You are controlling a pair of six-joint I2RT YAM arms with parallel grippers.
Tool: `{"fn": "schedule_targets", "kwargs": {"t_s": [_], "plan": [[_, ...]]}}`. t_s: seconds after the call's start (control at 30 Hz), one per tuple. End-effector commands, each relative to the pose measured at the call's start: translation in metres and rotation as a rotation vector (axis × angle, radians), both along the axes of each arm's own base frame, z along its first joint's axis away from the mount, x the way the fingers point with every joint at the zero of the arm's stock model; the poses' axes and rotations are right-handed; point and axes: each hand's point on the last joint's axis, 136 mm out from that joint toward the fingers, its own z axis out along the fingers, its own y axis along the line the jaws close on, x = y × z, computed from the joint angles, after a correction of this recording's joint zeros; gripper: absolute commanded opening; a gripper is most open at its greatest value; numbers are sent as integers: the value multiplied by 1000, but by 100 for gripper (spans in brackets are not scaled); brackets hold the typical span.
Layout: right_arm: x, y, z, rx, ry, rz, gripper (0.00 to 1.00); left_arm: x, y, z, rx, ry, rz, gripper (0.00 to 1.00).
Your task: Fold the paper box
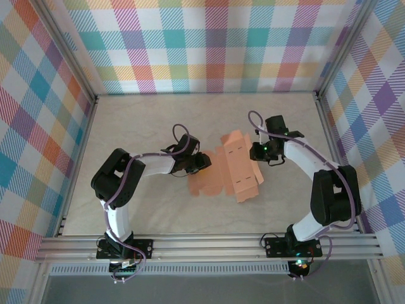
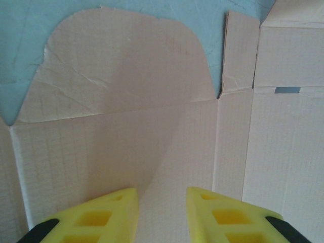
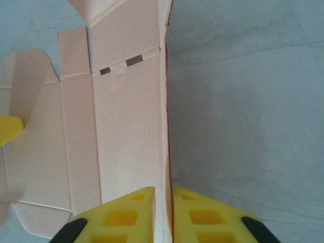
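Plainly the paper box (image 1: 228,168) is not yet a box: it lies as a flat cut sheet in the middle of the table (image 1: 145,120), between the two arms, with one long side panel turned up on its crease. The right gripper (image 3: 163,195) is closing on that raised panel's edge, the card running straight between its fingers. The left gripper (image 2: 162,200) stands over the opposite side, below the rounded flap (image 2: 121,66), its fingers part-way apart with nothing seen between them. I judge the card light, thin and springy: it should bend cleanly along its scored lines but crumple if squeezed mid-panel, and the sheet will slide unless one side is pinned. The best hold is a panel edge close to a crease. Whether the left fingertips actually press on the card I cannot tell. From above, both grippers cover the parts they work on, and the wrist views cut off the sheet's outer tabs.
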Motion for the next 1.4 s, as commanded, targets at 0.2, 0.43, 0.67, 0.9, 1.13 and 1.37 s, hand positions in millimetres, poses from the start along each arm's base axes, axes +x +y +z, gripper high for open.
{"fn": "schedule_targets", "kwargs": {"t_s": [0.2, 0.43, 0.67, 0.9, 1.13, 1.37], "plan": [[-1, -23, 2, -351, -65, -46, 0, -15, 16, -21, 82, 59, 28, 32], [8, -39, 17, -767, -189, -85, 0, -16, 17, -21, 77, 61, 40, 33], [11, -31, 29, -1075, -278, -122, 0, -16, 15, -22, 61, 68, 45, 33], [16, -21, 14, -1169, -268, -148, 0, -17, 14, -20, 62, 68, 35, 34], [21, 8, 8, -839, -289, -59, 0, -17, 14, -20, 63, 68, 35, 34], [22, 10, 15, -664, -279, -39, 0, -17, 14, -20, 62, 68, 37, 34]]}}
